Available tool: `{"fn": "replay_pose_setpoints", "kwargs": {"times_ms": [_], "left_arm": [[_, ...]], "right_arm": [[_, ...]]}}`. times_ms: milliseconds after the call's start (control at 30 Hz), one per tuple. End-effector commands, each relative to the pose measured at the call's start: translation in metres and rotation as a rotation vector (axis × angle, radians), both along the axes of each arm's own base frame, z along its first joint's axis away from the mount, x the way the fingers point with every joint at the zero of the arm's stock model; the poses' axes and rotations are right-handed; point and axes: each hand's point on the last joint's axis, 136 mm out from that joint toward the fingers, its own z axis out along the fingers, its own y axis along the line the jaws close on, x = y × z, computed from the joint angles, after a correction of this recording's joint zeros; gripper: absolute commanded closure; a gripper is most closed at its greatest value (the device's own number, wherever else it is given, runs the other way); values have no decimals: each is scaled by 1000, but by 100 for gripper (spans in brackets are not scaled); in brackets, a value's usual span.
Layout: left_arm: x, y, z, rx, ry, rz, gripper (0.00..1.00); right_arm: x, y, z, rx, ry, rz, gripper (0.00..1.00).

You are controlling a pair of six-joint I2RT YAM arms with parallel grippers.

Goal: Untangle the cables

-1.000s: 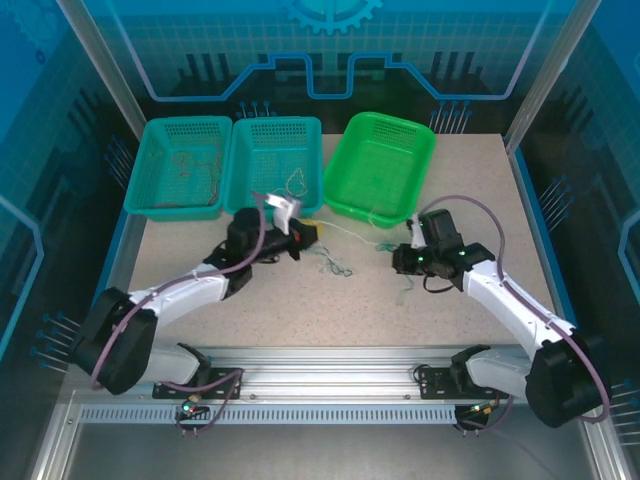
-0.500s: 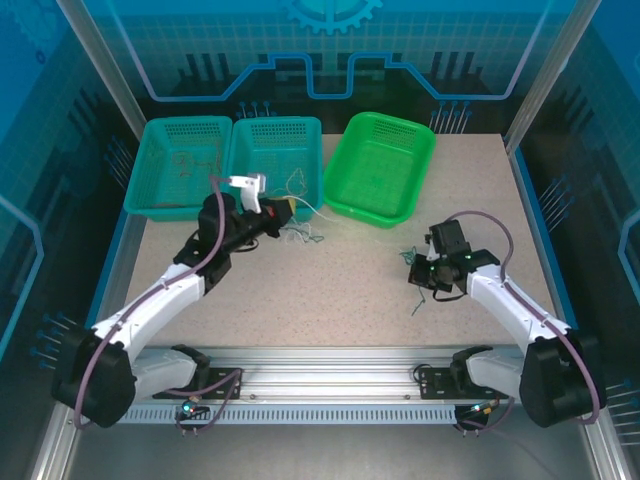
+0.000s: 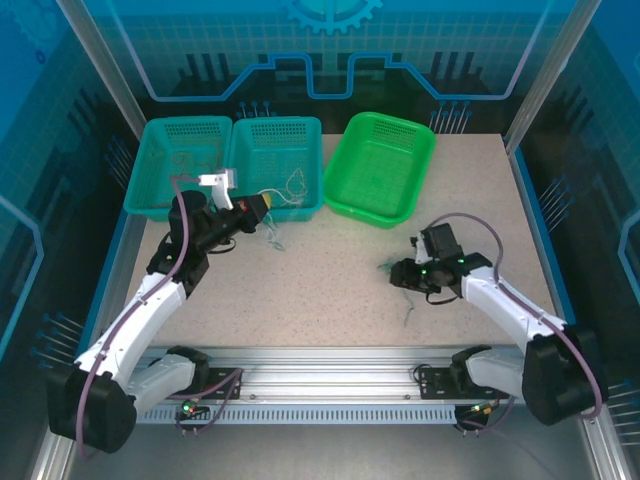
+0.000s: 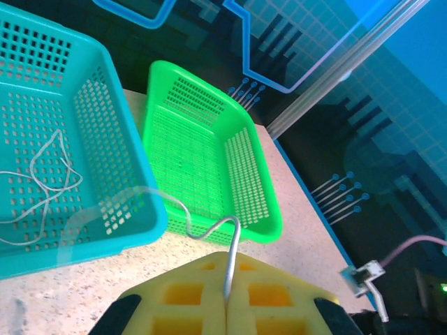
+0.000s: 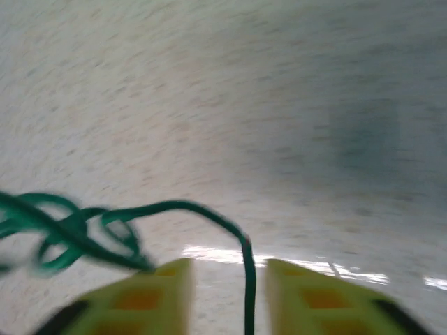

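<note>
Left gripper [image 4: 227, 276] is clenched on the thin white wire [image 4: 199, 227], which arcs left toward the teal mesh plastic basket [image 4: 98, 118]. Right gripper [image 5: 229, 269] jaws are parted, nothing pinched. The thin dark green wire [image 5: 174, 205] passes through the gap, with knotted loops trailing left on the speckled table [image 5: 279, 105]. Right arm is judged nearer.

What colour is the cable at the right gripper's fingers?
The cable is dark green, clearest in the right wrist view.

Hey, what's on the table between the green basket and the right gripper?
Part of the green cable. In the top view, it lies on the table between the green basket and the right gripper.
</note>
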Motion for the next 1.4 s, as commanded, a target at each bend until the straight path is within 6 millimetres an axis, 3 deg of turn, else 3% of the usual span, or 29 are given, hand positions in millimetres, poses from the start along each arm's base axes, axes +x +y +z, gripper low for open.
{"fn": "replay_pose_setpoints", "kwargs": {"times_ms": [0,167,233,333,533,700,833,1067,1233,1367], "left_arm": [[-5,-10,17,-37,-11,-52,100],[-13,-22,22,-43,-6,-99,100],[-15,-30,20,-45,2,-125,100],[-17,-42,20,-49,0,-157,100],[-17,-56,23,-54,-6,-194,100],[-20,-53,24,-45,-4,-187,100],[-25,-55,29,-62,-10,-204,100],[-28,-59,36,-87,-28,-225,100],[-33,-56,42,-82,-40,-222,100],[-39,-53,53,-90,-61,-214,100]], "right_arm": [[14,14,18,30,-55,46,43],[19,47,73,88,-268,203,34],[15,70,95,132,-352,305,35],[10,105,111,216,-421,407,35],[10,162,105,365,-476,484,34],[14,183,70,383,-466,496,32],[15,193,56,379,-523,503,29],[22,227,51,382,-644,546,22],[31,257,51,390,-765,567,8],[42,273,57,396,-867,551,7]]}}
